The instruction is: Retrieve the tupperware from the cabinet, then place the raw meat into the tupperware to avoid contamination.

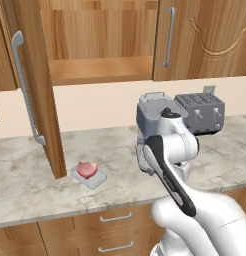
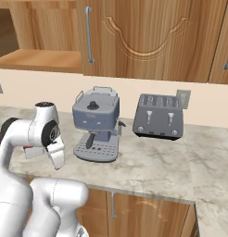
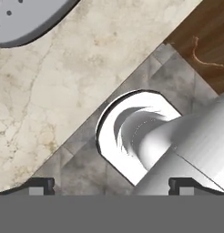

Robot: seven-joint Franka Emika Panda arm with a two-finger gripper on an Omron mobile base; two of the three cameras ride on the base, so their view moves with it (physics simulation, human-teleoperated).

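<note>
We count one raw meat (image 1: pixel 86 168) lump, and it sits inside the one tupperware (image 1: pixel 97 179), which rests on the marble counter (image 1: pixel 25 185) just beside the open cabinet door (image 1: pixel 37 85). The cabinet (image 1: pixel 100 70) stands open, showing a bare wooden shelf. There is one grey coffee machine (image 2: pixel 97 122) and one toaster (image 2: pixel 158 116), near each other against the cream wall. Two drawers (image 1: pixel 115 217) with short handles sit below the counter edge. In the hand view the gripper (image 3: pixel 111 185) looks down over the counter edge toward a tiled floor (image 3: pixel 82 168), its two finger tips (image 3: pixel 41 184) set wide apart with nothing between them.
</note>
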